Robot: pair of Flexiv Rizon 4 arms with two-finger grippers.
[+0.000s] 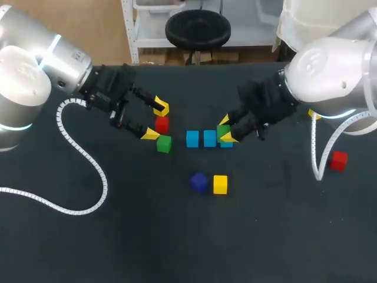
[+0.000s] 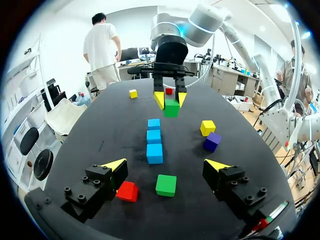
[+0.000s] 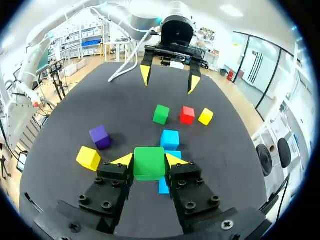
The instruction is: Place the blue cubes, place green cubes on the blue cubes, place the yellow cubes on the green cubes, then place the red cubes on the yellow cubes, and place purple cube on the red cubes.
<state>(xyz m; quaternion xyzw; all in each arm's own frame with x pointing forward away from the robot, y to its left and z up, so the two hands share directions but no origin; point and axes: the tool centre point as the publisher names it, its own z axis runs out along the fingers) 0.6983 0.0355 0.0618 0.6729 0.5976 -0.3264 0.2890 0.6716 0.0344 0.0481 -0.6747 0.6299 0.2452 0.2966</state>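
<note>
From above, three blue cubes sit in a row in the middle of the table, so I think the blue step is done and the green step is on now. The right gripper is pinching the held green cube right over the end blue cube. The left gripper is wide open and holds nothing. A red cube is between its tips, and the loose green cube is just beside one finger. A purple cube and a yellow cube wait side by side, away from the row. In the left wrist view, the loose green cube lies between the wide fingers and neither one touches it. Past the row, the other gripper holds its green cube above the far end. In the right wrist view, both yellow tips squeeze the held green cube, and blue peeks out from under it. I cannot tell if it is touching the blue one yet. Next, I think it has to go down gently and straight, and then the fingers let go.
</note>
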